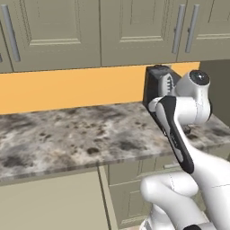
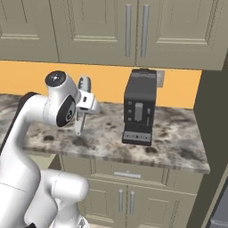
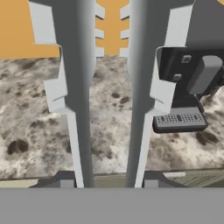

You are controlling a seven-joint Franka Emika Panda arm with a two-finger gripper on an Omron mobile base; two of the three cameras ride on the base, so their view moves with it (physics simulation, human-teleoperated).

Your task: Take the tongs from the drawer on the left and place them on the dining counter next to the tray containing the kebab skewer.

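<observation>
jaws part-closed on tongs (image 3: pixel 83 87), held above granite counter (image 3: pixel 35 113), nr coffee machine (image 3: pixel 183 92)

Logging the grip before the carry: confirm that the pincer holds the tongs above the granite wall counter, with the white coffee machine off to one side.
One thing is wrong: the coffee machine is black, not white, as the right base view shows. The rest holds: the pincer is shut on the tongs above the granite wall counter.

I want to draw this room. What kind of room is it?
Most likely a kitchen: a speckled stone counter holds a black coffee machine, with cupboards above and an orange wall behind.
</observation>
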